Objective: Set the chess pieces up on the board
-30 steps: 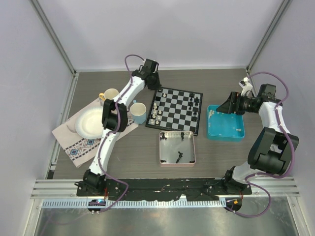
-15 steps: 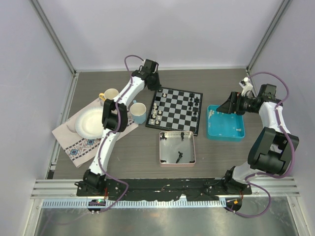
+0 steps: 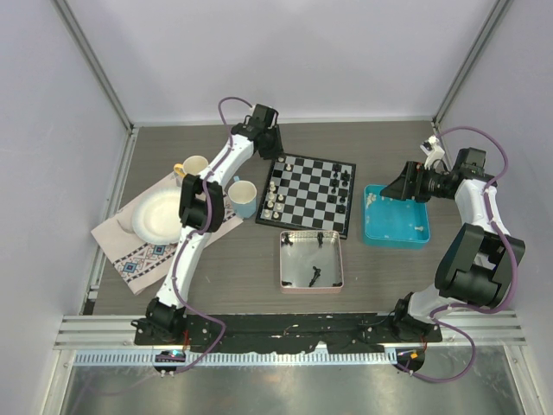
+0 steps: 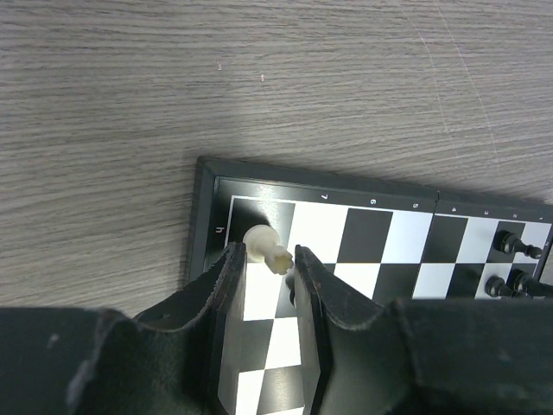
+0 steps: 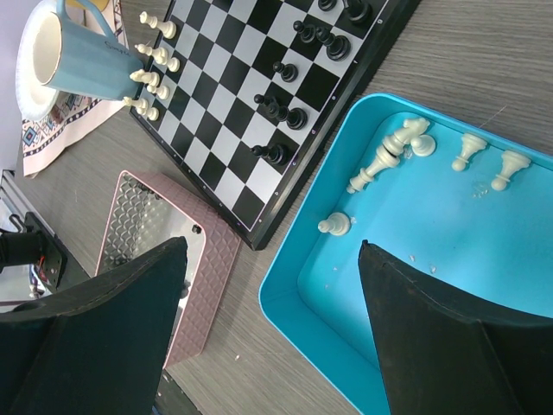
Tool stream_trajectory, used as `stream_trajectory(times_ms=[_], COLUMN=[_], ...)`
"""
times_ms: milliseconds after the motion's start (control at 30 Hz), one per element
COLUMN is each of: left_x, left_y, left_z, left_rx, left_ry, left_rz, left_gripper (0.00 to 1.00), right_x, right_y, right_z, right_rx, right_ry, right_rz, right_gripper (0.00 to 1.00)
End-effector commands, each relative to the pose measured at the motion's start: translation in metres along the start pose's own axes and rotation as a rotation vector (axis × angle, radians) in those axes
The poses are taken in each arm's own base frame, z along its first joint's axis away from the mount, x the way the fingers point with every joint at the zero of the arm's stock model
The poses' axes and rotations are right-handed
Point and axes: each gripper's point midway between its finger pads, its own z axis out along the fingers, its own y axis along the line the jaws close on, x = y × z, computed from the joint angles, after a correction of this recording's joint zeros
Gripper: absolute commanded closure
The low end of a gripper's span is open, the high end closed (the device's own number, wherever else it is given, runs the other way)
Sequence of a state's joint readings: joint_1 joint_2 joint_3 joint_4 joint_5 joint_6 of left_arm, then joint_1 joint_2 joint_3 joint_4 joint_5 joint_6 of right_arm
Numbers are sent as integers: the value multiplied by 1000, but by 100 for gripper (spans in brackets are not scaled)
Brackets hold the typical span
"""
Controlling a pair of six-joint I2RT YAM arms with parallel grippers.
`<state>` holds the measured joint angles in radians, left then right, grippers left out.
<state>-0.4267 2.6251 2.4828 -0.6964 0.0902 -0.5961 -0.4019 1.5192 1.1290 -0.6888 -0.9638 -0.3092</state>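
The board (image 3: 313, 201) lies at the table's middle, with white chess pieces (image 3: 275, 195) along its left side and black ones (image 3: 344, 184) on its right. My left gripper (image 3: 275, 156) is at the board's far left corner. In the left wrist view its narrow jaws (image 4: 268, 255) are partly open around a white piece (image 4: 262, 242) over the corner square of the board (image 4: 363, 235). My right gripper (image 3: 399, 186) hangs wide open and empty (image 5: 270, 246) over the blue tray (image 5: 311, 285), which holds several white pieces (image 5: 384, 157).
A pink tray (image 3: 311, 288) in front of the board holds a few black pieces (image 3: 314, 277). A blue cup (image 3: 243, 197) stands close to the board's left edge. A cream cup (image 3: 193, 166) and a plate (image 3: 160, 216) sit on a patterned cloth (image 3: 143, 257).
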Motion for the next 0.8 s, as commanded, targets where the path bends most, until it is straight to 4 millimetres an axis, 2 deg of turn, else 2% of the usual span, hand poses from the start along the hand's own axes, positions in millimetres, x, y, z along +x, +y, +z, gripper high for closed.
stream_trajectory(times_ms=[0, 167, 300, 767], left_x=[-21, -22, -23, -30], left_y=[-8, -11, -13, -9], left_z=[-6, -7, -7, -6], left_rx=[30, 45, 49, 15], left_ry=[-57, -60, -63, -101], left_rz=[-11, -19, -19, -22], left_gripper=[68, 69, 74, 80], right_x=[-4, -4, -4, -3], right_y=[1, 1, 1, 1], right_z=[-1, -1, -1, 0], right_rx=[-18, -18, -18, -21], right_ry=[-16, -16, -15, -10], right_rz=[-27, -28, -28, -28], right_gripper=[14, 14, 14, 14])
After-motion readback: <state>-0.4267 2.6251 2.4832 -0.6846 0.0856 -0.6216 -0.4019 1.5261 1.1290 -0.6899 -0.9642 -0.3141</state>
